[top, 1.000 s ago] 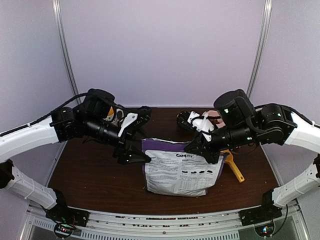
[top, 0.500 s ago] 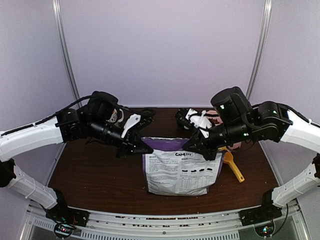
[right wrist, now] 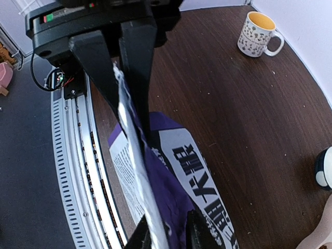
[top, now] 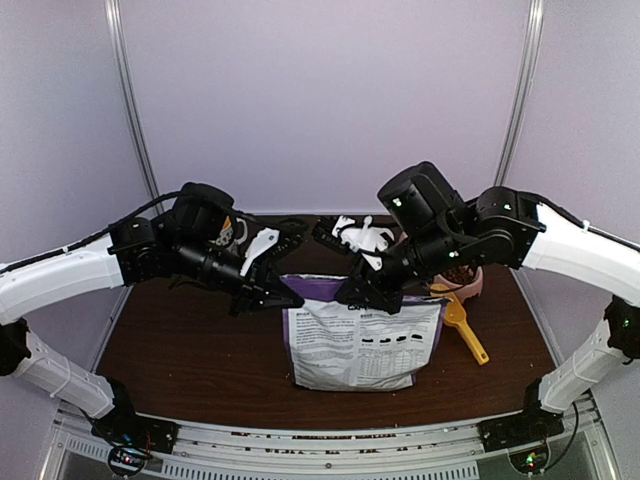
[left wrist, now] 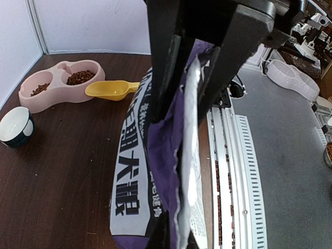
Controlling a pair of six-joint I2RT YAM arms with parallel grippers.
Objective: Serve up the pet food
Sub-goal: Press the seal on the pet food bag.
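The left gripper (top: 287, 298) is clamped shut on the left end of the mouth of the purple puppy food bag (top: 360, 345), which rests mid-worktop (top: 180, 340) with that end lifted. The right gripper (top: 347, 297) has the rim's other end between its jaws, but I cannot tell whether it pinches. Some pet food (left wrist: 80, 78) lies in both wells of the pink double bowl (left wrist: 52, 97), beside the yellow scoop (top: 462, 325); the rest is presumably bagged. Parting the mouth well likely means firm holds on both ends and an even, level pull, so nothing tips.
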